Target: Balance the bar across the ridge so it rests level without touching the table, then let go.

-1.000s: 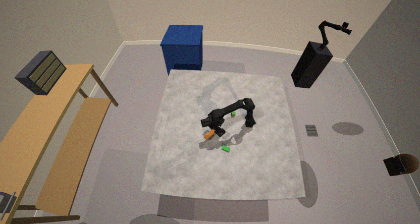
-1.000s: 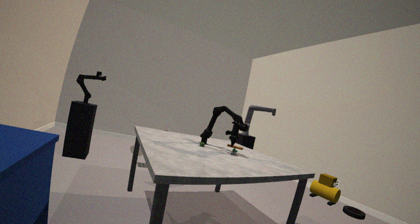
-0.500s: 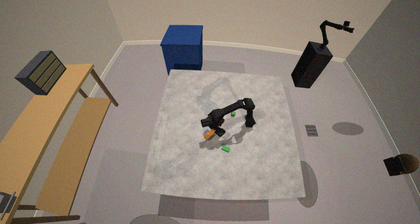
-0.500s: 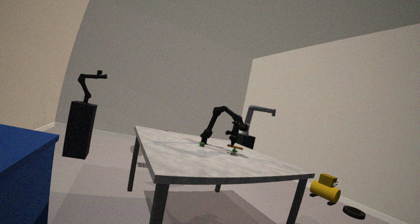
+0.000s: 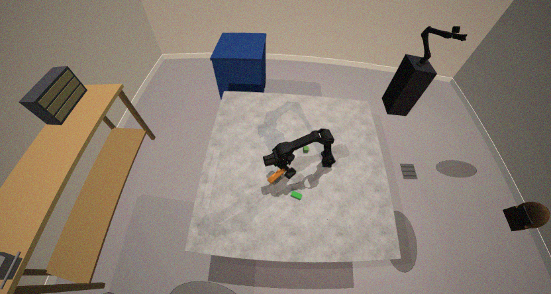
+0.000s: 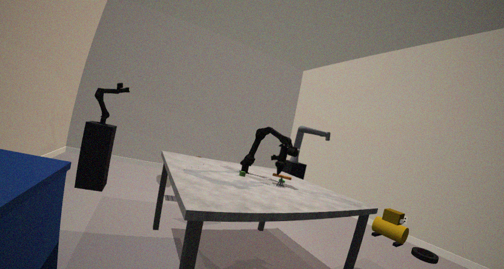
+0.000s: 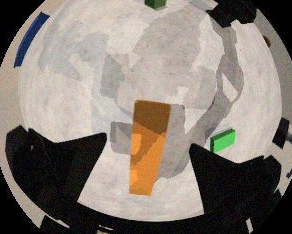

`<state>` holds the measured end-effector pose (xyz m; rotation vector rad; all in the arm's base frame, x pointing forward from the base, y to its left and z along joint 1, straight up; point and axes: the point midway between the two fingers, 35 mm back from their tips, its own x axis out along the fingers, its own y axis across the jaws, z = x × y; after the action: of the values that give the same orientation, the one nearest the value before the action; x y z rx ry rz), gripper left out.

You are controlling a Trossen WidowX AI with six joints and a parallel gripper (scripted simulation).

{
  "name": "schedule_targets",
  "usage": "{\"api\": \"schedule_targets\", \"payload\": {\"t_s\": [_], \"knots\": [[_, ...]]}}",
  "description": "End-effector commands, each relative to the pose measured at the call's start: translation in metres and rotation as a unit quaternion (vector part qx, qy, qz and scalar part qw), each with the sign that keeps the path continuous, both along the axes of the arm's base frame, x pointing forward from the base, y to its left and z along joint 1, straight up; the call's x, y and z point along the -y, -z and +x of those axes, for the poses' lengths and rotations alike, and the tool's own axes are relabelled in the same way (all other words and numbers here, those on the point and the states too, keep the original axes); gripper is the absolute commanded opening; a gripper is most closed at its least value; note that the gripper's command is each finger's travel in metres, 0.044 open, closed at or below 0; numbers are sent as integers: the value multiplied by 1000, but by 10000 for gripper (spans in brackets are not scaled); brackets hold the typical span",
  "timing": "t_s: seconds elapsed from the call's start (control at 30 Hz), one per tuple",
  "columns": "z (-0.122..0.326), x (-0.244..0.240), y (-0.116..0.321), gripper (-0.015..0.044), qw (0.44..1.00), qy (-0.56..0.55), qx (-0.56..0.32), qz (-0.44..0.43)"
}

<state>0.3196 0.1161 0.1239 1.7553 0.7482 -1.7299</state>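
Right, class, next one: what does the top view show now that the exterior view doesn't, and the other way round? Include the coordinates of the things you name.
Only the top view: a wooden workbench [image 5: 73,138] with a grey drawer box [image 5: 42,91] on it.

Only the exterior view: a yellow tank [image 6: 389,229] and a black tire [image 6: 424,255] on the floor.

Both: the orange bar [image 5: 276,175] [image 6: 282,176], the blue cabinet [image 5: 243,46] [image 6: 28,182] and the pale table [image 5: 308,230] [image 6: 239,200].

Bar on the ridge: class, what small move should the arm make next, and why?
Probably lift straight up: the jaws stand wide, with gaps on both sides of the bar, which sits across the ridge, off the table.
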Motion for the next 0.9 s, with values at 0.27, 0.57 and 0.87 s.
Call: {"api": "schedule_targets", "payload": {"t_s": [0.27,0.57,0.87], "knots": [[-1,1,-85,440,1000,0,11,4],[-1,1,-85,440,1000,0,11,4],[-1,1,-85,440,1000,0,11,4]]}}
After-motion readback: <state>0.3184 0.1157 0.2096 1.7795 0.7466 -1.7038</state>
